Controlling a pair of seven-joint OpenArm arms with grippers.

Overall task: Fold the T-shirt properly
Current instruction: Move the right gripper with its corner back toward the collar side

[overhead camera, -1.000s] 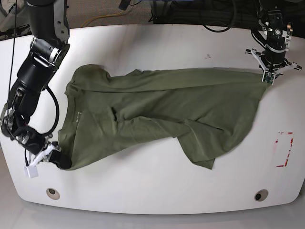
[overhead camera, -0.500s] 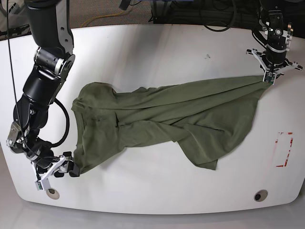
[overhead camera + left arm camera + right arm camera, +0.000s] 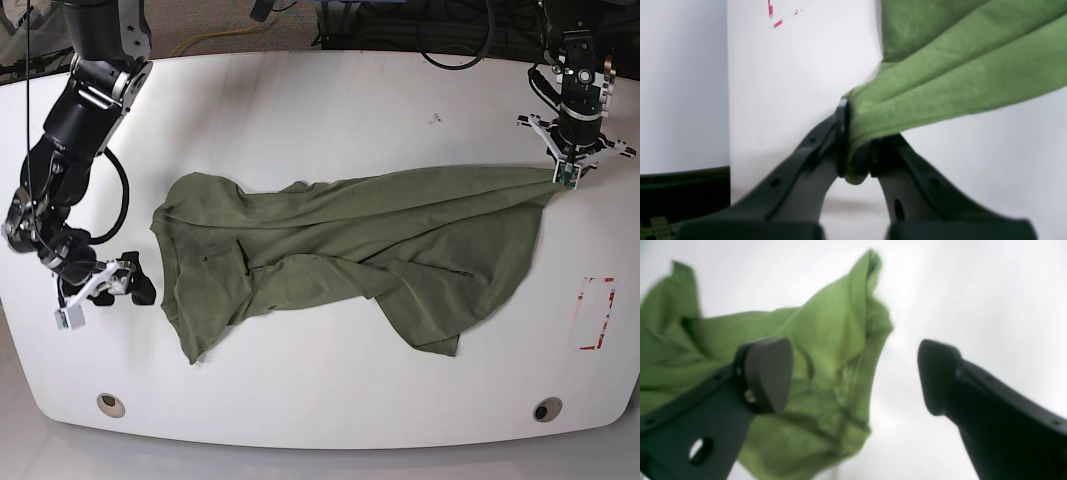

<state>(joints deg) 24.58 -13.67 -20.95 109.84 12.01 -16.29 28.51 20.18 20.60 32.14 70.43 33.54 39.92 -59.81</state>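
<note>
The olive-green T-shirt [image 3: 340, 245] lies rumpled across the white table [image 3: 330, 100], collar end to the right. My left gripper [image 3: 567, 178] is at the far right of the base view, shut on the shirt's corner. In the left wrist view this gripper [image 3: 855, 156] pinches a fold of the T-shirt [image 3: 957, 83], which stretches away taut. My right gripper [image 3: 130, 283] stands open a little left of the shirt's left edge, not touching it. The right wrist view shows this gripper [image 3: 853, 373] with its fingers spread wide and the loose T-shirt [image 3: 826, 340] beyond them.
Red tape marks [image 3: 597, 312] sit near the table's right edge. Two round holes [image 3: 111, 405] [image 3: 547, 409] are set near the front edge. Cables run behind the table's far edge.
My right gripper has opened and let go of the shirt's front-left corner, then drawn back from the front edge. The freed corner has dropped onto the table. The left gripper keeps its grip.
</note>
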